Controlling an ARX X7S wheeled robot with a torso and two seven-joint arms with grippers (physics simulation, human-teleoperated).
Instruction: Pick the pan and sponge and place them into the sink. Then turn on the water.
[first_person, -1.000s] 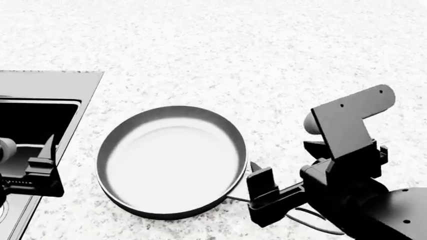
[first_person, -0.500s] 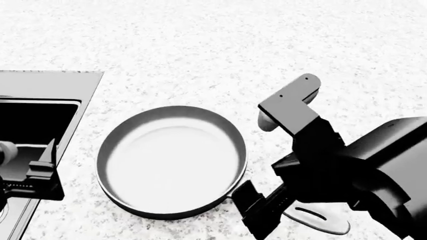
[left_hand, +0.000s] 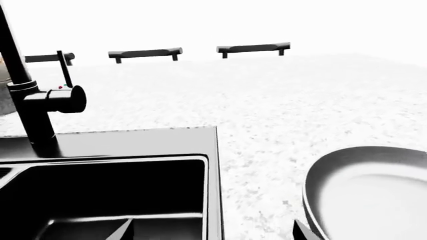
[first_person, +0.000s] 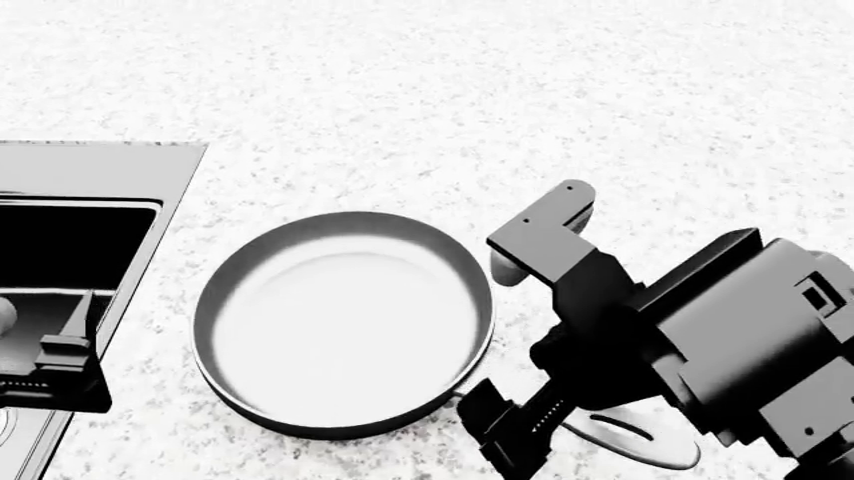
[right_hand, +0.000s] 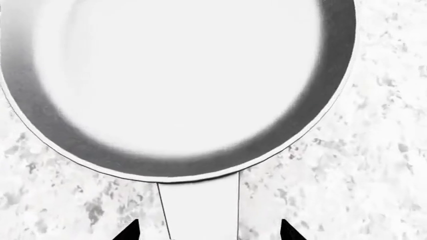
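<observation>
The pan lies on the speckled counter just right of the sink, its pale handle pointing toward me on the right. My right gripper hovers open over the handle's root. In the right wrist view its dark fingertips straddle the handle without touching it, below the pan. My left gripper is open over the sink's right basin, with the pan's rim off to one side. The sponge is out of view. No water shows at the faucet.
The faucet's lever stands upright on its black body at the sink's back edge. Three dark bar handles show beyond the counter's far side. White speckled countertop stretches beyond the pan.
My right arm has swung left and lower, turning until its gripper sits over the pan's handle. The left gripper has sunk a little. The pan has not moved.
</observation>
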